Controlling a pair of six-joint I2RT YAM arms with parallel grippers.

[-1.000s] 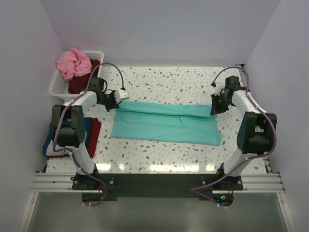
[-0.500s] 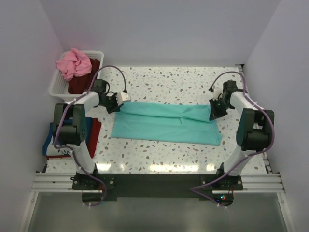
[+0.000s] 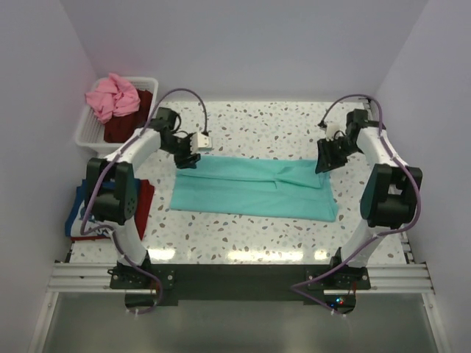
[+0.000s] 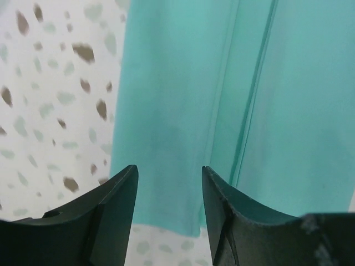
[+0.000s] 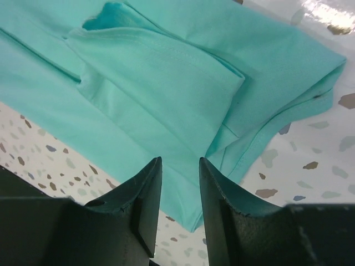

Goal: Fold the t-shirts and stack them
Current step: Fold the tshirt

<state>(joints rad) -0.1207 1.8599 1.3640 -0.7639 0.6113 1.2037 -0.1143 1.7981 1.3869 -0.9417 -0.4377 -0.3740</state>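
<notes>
A teal-green t-shirt [image 3: 254, 187] lies flat on the speckled table, folded lengthwise into a long band. My left gripper [image 3: 188, 157] hovers over its far left corner, open, with nothing between the fingers. In the left wrist view the same gripper [image 4: 169, 177] is above the teal cloth [image 4: 222, 100] near its end edge. My right gripper [image 3: 324, 163] hangs over the far right corner, also open and empty. The right wrist view shows that gripper [image 5: 180, 166] above the folded sleeve and hem [image 5: 166, 72].
A white slatted basket [image 3: 82, 134] at the back left holds a pink tee [image 3: 110, 95] and a dark maroon one [image 3: 126, 121]. Folded blue [image 3: 73, 215] and red [image 3: 143, 206] tees lie stacked at the table's left edge, beside the left arm.
Both grippers opened and let go of the teal shirt's far edge. The left one rose and shifted right and back; the right one lifted slightly.
</notes>
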